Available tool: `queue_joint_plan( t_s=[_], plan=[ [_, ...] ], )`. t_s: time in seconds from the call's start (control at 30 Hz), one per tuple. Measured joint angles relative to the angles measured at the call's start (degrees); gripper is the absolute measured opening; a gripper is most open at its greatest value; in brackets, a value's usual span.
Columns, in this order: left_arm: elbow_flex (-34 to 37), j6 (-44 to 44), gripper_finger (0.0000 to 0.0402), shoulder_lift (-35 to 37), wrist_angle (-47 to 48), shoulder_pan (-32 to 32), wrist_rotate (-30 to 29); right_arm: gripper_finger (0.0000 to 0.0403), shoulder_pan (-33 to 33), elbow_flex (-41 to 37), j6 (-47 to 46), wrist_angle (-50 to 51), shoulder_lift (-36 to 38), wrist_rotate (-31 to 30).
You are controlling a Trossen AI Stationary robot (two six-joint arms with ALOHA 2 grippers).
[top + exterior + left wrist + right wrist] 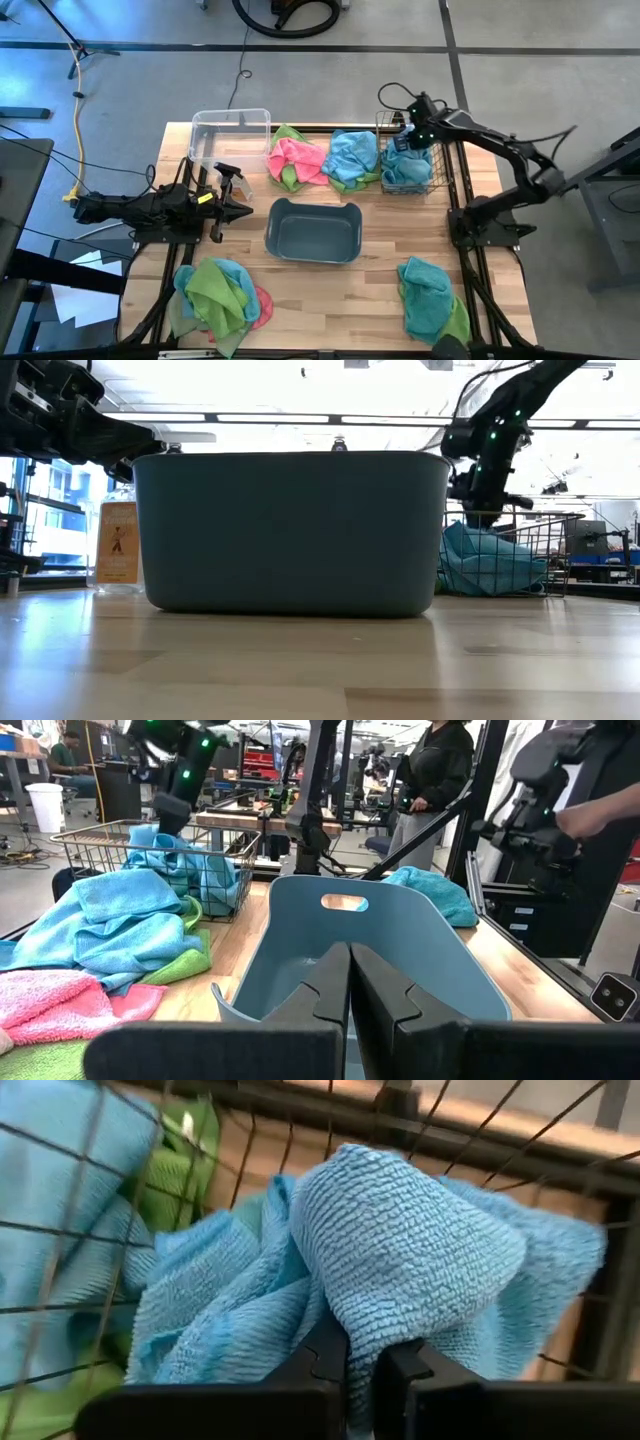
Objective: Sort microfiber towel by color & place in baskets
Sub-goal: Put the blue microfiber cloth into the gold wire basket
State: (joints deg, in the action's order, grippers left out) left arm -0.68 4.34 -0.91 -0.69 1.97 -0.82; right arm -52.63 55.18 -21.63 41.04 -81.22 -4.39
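My right gripper reaches down into the dark wire-mesh basket at the far right and is shut on a blue towel that lies bunched inside it. My left gripper is shut and empty at the table's left, pointing at the grey-blue tub in the middle. The clear bin stands at the far left. A pile of pink, green and blue towels lies between the clear bin and the wire basket. My right gripper pinches a bunched fold of the blue towel between its two fingers. The fingers come from above, slanting down into the wire basket. The rest of the towel lies heaped on the basket's bottom, slack.
A pile of green, blue and pink towels lies at the near left, and a teal and green pile at the near right. People stand beyond the table in the left wrist view. A bottle stands behind the tub.
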Motion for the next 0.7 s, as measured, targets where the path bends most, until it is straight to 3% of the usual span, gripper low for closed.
queue_joint_plan(
  t_s=[0.27, 0.7],
  plan=[
    [-0.01, 0.0, 0.0, 0.01, 0.02, 0.01, -0.02, 0.0033, 0.53, 0.0, 1.01, -1.85, -4.4, 0.25],
    [0.01, 0.0, 0.0, 0.0, 0.02, 0.0, -0.02, 0.0247, -0.25, 0.94, 2.6, 2.63, -0.49, 1.24]
  ],
)
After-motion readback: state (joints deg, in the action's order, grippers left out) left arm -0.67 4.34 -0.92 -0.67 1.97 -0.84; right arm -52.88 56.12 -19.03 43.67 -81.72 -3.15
